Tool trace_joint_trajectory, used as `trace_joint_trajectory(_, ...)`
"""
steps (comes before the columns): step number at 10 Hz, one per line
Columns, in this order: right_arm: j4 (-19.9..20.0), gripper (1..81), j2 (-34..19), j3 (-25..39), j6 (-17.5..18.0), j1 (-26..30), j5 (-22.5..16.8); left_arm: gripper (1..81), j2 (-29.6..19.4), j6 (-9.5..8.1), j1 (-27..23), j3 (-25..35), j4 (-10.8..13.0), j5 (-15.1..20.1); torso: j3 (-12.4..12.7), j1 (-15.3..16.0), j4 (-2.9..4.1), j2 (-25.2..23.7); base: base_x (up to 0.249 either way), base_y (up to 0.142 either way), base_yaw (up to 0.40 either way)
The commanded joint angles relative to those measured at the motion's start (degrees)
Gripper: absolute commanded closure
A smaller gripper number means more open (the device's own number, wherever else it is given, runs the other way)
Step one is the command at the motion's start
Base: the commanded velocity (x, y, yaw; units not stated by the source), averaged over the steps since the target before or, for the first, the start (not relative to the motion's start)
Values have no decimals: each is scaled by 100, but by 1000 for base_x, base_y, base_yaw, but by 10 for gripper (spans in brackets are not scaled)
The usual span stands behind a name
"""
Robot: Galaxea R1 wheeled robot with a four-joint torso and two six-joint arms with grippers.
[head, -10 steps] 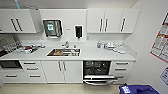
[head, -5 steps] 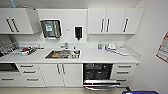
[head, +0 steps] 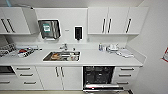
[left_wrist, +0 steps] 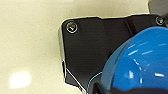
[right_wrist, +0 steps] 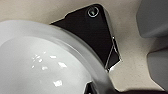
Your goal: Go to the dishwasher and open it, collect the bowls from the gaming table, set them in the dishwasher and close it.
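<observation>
The dishwasher stands open under the white counter, right of the sink, showing its dark inside with racks. Its steel door is folded down toward me. In the left wrist view a bright blue bowl sits large and close above the pale floor, with my left gripper shut on its rim. A pale bowl shows the same way in the right wrist view, held by my right gripper. The gaming table is out of view.
A steel sink with dishes is set in the counter. A dish rack stands at the left, small items at the right. White cabinets hang above. A wall closes the right side beside the dishwasher.
The whole kitchen has grown slightly larger in the head view, so the camera moved. A blue shape at the bottom edge one second ago is gone from the picture.
</observation>
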Motion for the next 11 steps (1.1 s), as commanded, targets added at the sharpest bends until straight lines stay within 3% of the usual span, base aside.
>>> trace_joint_trajectory(1,-40,811,-119,28,-20,126,-382,811,-73,21,-158,-21,62,279,0,2,0,2,114,0,0)
trace_joint_trajectory(11,-40,811,-119,37,-20,117,-382,811,-73,21,-149,-21,62,279,5,-10,0,-11,131,0,0)
